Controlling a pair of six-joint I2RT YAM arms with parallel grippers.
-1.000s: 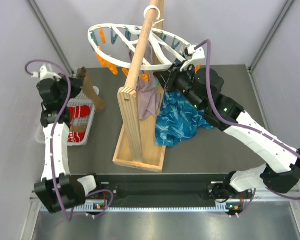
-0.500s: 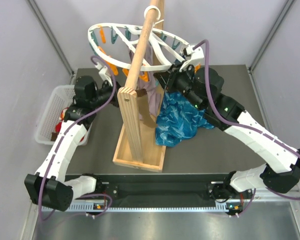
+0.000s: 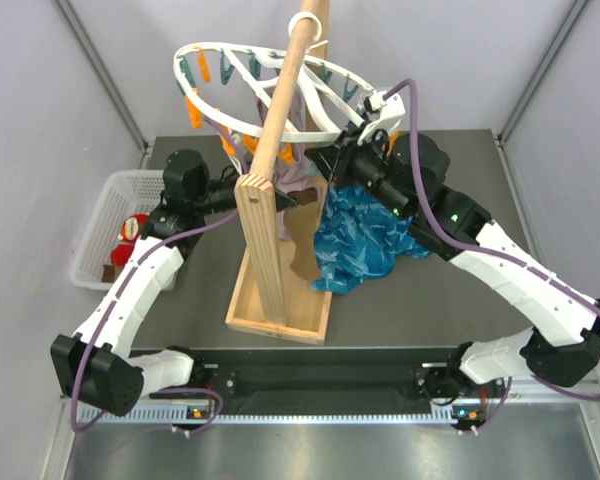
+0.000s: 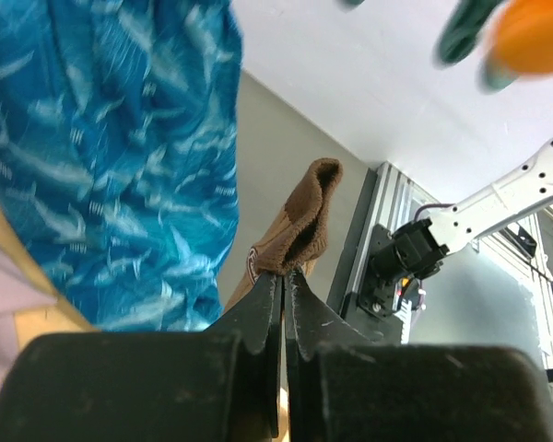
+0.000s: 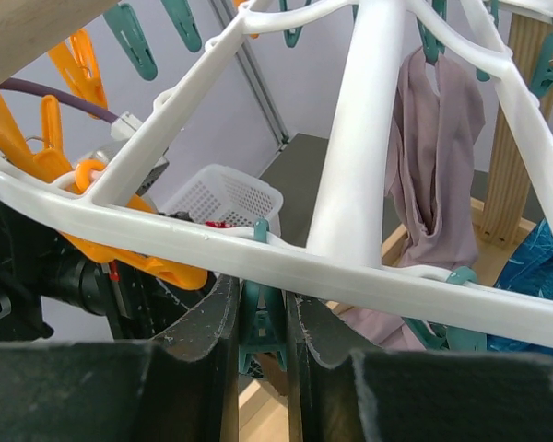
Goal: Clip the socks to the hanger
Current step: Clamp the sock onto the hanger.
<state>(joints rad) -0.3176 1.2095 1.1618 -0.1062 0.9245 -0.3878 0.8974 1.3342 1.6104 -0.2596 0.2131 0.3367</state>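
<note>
The left gripper (image 4: 284, 273) is seen pinched shut on one end of the tan-brown sock (image 4: 304, 216), the rest of which hangs limp. Over the last second this sock has been carried from the white mesh basket (image 3: 105, 215), at 9 o'clock of the wooden stand (image 3: 265, 235), across to the stand's 3 o'clock side, beneath the hanger (image 3: 235, 125). The right gripper (image 5: 261, 308) is closed around a teal peg (image 5: 261, 336) on the hanger's ring and has not shifted. Presenting the sock to that peg is judged to be the step in hand. Room is tight. The stand's post lies just at 9 o'clock of the sock, blue cloth (image 3: 365, 235) at 3 o'clock, and the ring and a clipped mauve sock (image 5: 433, 157) at 12. Red socks (image 3: 130, 232) are left in the basket.
</note>
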